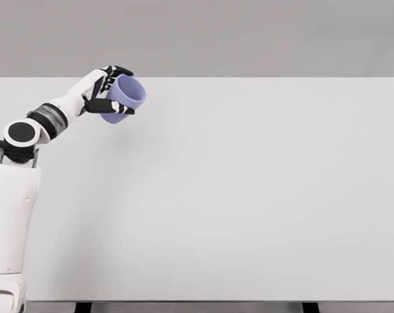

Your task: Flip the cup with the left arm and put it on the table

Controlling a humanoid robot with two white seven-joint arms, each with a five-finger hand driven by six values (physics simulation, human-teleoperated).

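Nearest the camera, at the lower left edge, the white forearm segment of the left arm [11,222] rises from the bottom of the picture to a round black-and-white joint. From that joint the arm bends and reaches up and to the right, over the far left part of the white bench [249,195].

At the end of the arm, the left robot hand [104,91] is closed around a lavender-blue cup [123,98]. Dark fingers [112,107] wrap across the lower side of the cup, and others show at its upper edge, so the cup is clamped between them.

The cup is tilted rather than upright. Its long axis runs on a slant from lower left to upper right, and its wider rounded end points up and to the right, away from the hand. That end is the open mouth.

The cup appears to be held above the bench near the far left corner, though whether it touches the surface cannot be told. Beyond the bench's far edge is a plain grey wall [249,32].
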